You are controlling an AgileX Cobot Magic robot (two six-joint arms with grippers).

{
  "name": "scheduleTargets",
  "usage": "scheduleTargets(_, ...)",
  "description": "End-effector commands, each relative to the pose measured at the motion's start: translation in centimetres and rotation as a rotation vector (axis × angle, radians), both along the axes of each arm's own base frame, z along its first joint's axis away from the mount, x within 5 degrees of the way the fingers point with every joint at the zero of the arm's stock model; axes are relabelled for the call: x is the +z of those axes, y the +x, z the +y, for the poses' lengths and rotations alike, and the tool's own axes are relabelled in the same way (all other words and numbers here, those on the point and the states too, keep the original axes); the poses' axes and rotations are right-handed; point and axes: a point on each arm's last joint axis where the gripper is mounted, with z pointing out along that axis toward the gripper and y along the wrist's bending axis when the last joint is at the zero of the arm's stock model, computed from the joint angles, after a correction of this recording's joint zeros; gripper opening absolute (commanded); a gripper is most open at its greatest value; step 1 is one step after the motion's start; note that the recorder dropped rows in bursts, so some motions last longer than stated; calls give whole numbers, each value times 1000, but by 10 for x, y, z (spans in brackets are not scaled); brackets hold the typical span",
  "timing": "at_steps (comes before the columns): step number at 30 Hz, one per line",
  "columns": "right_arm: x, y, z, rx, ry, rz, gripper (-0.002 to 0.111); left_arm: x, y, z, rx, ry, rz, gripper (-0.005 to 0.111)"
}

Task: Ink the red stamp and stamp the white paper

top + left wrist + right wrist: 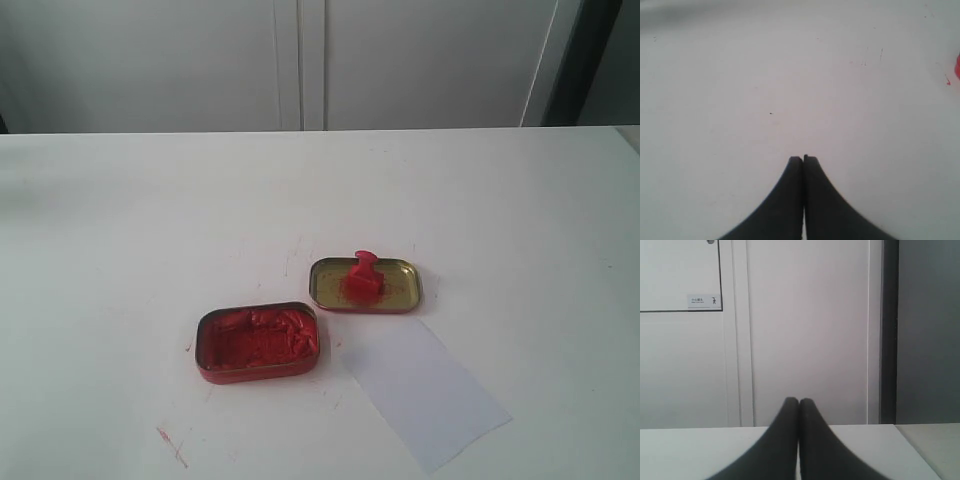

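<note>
The left jaws are shut tight, tip against tip, and hold nothing. They hang over the white table (740, 100). On the table, the red ink tin (258, 342) lies open, full of red paste. Just beside it, to the right and a little further back, is the gold lid (400, 280). The red stamp (365, 275) sits inside the lid. The white paper (425, 392) lies flat near the lid, closer to the front. The right jaws are shut too, with nothing in them, above the table.
</note>
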Motion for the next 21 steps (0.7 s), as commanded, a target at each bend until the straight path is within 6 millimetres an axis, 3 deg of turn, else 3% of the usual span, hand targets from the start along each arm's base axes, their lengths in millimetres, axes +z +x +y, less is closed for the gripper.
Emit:
scheduleTargets(1,0,-1,0,-7,-18,-21,0,-3,0,0,4,-11,12,0)
scheduleTargets(5,1,-1,0,-11,-36,-22,0,-3,0,0,4,-11,12,0)
scheduleTargets(17,32,-9,0,-22,-90,32,0,-3,0,0,4,-11,12,0)
scheduleTargets(21,46,-2,0,-20,-93,86,0,-3,0,0,4,-11,12,0)
